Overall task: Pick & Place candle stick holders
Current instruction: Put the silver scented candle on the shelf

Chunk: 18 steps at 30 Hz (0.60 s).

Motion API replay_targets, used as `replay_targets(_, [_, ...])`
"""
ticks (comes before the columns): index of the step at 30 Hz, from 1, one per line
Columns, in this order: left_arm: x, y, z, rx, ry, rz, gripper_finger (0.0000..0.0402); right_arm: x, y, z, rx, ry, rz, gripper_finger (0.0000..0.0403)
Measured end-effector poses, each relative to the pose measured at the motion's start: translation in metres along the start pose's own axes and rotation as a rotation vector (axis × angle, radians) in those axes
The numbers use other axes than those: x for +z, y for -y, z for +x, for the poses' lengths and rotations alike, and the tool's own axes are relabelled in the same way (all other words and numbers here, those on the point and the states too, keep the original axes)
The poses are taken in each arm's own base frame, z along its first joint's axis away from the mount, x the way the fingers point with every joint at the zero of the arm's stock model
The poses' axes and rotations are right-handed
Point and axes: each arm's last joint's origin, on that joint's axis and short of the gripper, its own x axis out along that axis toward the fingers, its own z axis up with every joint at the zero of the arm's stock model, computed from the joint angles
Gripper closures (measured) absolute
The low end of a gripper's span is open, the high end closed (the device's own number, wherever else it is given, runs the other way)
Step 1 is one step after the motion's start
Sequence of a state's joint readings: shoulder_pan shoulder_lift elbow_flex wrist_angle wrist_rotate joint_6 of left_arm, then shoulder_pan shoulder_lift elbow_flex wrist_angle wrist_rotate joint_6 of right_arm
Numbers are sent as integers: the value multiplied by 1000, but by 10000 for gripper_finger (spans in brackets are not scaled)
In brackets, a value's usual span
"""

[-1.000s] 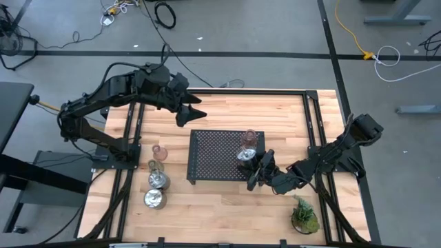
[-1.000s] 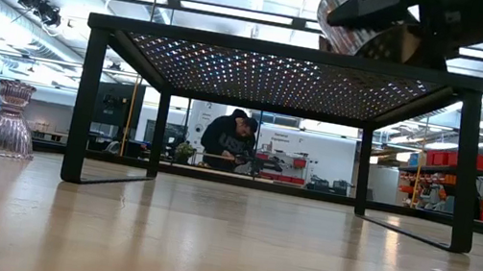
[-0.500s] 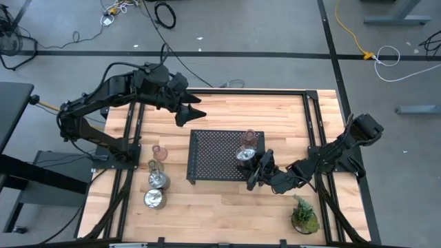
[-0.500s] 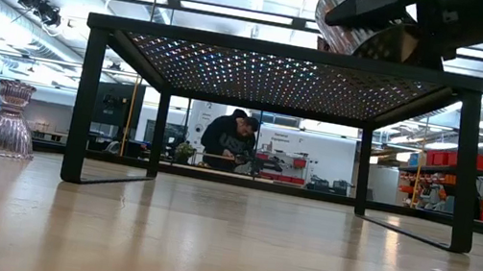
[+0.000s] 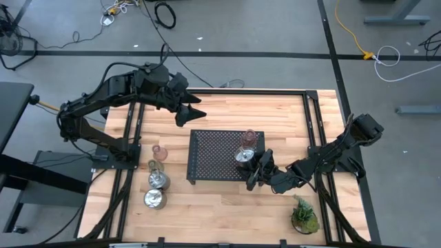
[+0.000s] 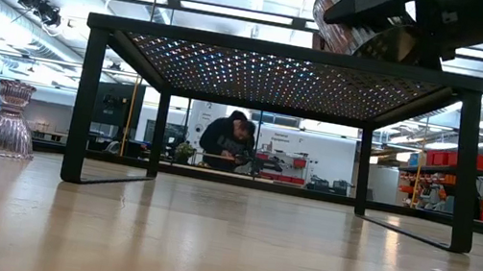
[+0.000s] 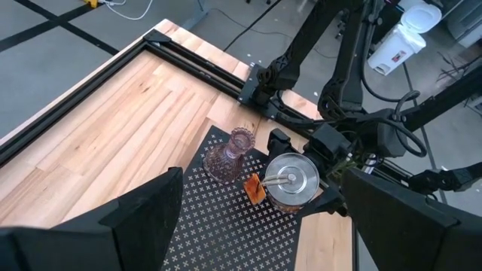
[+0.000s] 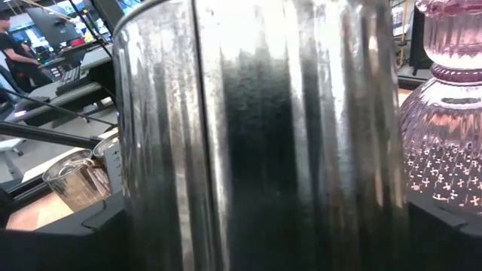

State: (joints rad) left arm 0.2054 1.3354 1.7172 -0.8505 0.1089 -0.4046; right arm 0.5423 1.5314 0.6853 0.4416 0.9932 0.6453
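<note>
My right gripper is open around a shiny silver candle holder over the right near corner of the black perforated tray. The holder fills the right wrist view. A pink glass holder stands on the tray just beyond it. A pink glass cup and two silver holders stand on the table left of the tray. My left gripper is open and empty, high above the table's far part. My right gripper's two fingers stand open around the silver holder, one on each side. The fingers come about level from the table's right. The holder is tilted at the tray's top; I cannot tell whether its base touches the tray.
A small green potted plant stands at the near right. Black rails run along the table's sides. The tray stands on thin legs. A person is far off in the room behind.
My right gripper has opened a little wider around the silver holder, over the tray's top. My left arm has kept still.
</note>
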Motion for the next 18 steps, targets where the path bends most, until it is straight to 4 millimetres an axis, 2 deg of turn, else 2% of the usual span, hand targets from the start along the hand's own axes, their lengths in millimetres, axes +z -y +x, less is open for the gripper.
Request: replay_targets(18, [-1,0,0,4,-10,-3,39,0,0,0,-1,0,1,15])
